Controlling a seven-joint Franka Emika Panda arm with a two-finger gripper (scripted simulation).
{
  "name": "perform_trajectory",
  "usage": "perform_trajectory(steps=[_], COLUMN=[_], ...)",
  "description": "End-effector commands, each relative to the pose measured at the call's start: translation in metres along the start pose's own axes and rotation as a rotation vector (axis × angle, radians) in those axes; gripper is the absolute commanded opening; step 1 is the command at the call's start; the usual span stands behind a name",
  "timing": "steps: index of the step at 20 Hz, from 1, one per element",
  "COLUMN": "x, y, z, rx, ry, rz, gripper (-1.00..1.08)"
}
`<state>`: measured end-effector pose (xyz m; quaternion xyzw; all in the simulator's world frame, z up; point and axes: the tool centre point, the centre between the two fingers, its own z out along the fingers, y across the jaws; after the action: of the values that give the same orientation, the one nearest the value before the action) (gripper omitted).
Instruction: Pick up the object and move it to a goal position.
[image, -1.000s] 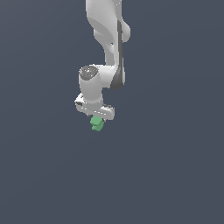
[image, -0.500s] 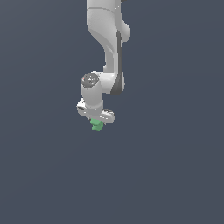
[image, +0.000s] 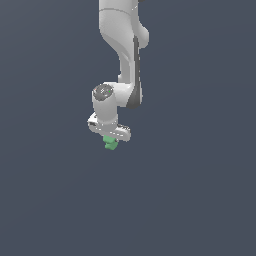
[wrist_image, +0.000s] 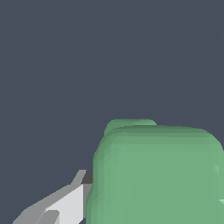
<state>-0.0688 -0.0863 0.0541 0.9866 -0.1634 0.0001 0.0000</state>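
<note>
Transport step: white end effector (image: 110, 137) grips small matte green hourglass-shaped block (image: 110, 144); next, carry it steadily toward unseen goal.

Exterior view set well back, facing the white arm (image: 122, 60) in the frame's upper centre, wrist view very close, small matte green hourglass-shaped block (wrist_image: 157, 175) filling its lower right, block (image: 110, 144) common to both views.

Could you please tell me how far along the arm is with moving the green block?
The pick looks done: the green block sits under the gripper, filling the wrist view with a finger against it. The carry is yet to start. Delivery remains; no goal marker shows.
</note>
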Motion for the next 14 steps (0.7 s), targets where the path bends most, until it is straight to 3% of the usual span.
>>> perform_trajectory(steps=[1,14], x=[0.0,-0.01], y=[0.0,-0.014], z=[0.0,-0.04], rx=[0.0,0.0], ry=[0.0,0.0], rz=[0.0,0.0], gripper=[-1.0,-1.0])
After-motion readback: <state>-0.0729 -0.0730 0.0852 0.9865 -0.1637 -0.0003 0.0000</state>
